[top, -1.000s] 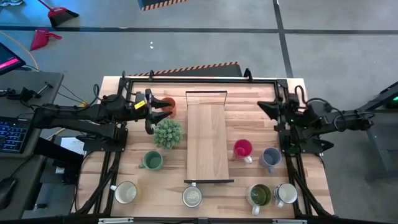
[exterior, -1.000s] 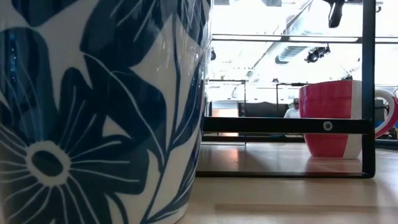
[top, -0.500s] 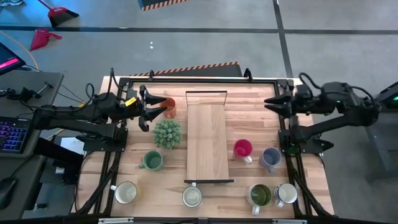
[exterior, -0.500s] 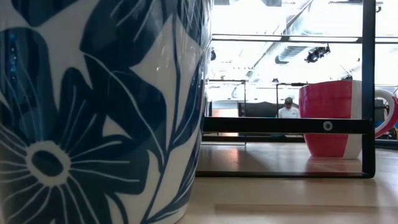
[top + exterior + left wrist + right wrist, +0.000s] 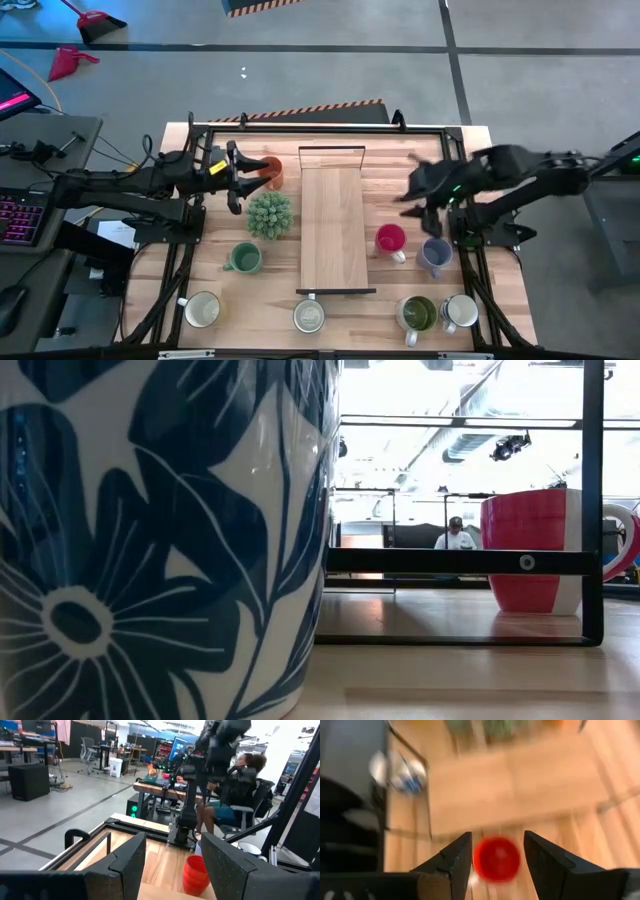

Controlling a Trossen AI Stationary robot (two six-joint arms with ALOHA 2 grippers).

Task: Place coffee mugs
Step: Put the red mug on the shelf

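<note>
The right gripper [image 5: 412, 197] hangs over the table's right half with its fingers apart and empty; in its wrist view the two dark fingers frame the red mug [image 5: 496, 858] straight below. In the high view that mug [image 5: 390, 239] stands just right of the long wooden shelf [image 5: 332, 228], with the lavender mug [image 5: 435, 254] just beside it. The step in hand looks like the reach for the red mug: the next move calls for a straight descent so one finger goes inside the rim and one outside, then a close.

The left gripper [image 5: 243, 176] waits near the table's far left, fingers apart and empty, the orange mug [image 5: 270, 171] right in front of them; its wrist view shows that mug [image 5: 196, 875] between the fingers.

The mugs are small, round, glazed and handled, so smooth and likely slippery. The shelf is pale plank on a thin black frame. A blue-flowered white mug [image 5: 160, 540] fills the left half of the low view. A spiky plant [image 5: 270, 214] stands by the shelf's left edge.
</note>
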